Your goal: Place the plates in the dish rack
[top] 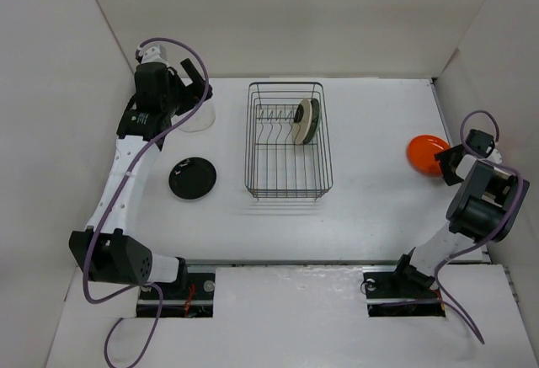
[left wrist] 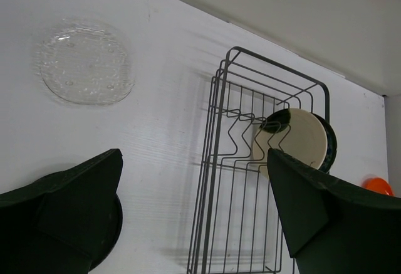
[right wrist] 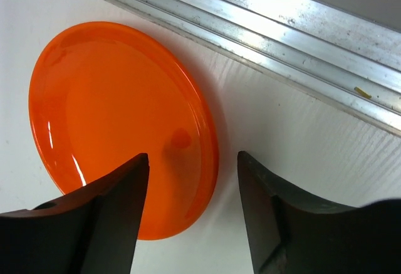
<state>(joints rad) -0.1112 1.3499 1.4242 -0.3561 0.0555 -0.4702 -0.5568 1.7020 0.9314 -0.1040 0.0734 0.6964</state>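
Nearest, glossy black plate [top: 192, 178] flat on worktop [top: 370, 208]. Right gripper [right wrist: 193, 161] jaws spread over orange plate [right wrist: 113, 117] rim. Cream plate [top: 301, 122] and teal plate [top: 313, 120] upright in dish rack [top: 289, 193]. Farthest, left gripper [left wrist: 194, 155] jaws wide apart near clear glass plate [left wrist: 83, 63].

White arms [top: 126, 174], purple cables [top: 88, 254], seemingly black grippers [top: 199, 82].
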